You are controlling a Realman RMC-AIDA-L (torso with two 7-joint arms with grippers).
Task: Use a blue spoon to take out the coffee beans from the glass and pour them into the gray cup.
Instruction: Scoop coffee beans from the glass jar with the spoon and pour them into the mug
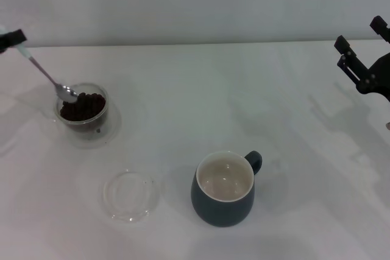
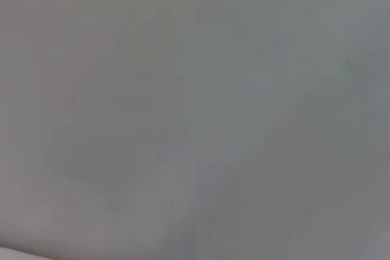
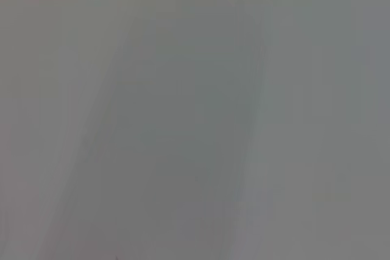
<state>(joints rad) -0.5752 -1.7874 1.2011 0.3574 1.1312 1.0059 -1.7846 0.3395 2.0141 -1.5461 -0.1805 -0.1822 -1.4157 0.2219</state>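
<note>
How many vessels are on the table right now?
3: the glass of coffee beans at the left, the shallow clear dish nearer the robot, and the gray cup right of that dish.

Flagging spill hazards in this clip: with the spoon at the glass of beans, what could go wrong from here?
1. The blue spoon, held by the left gripper, rests its bowl at the glass rim; pushing may tip or slide the glass.
2. The coffee beans must travel to the gray cup across open table and could fall off the small bowl.
3. The clear dish lies near that path.
</note>
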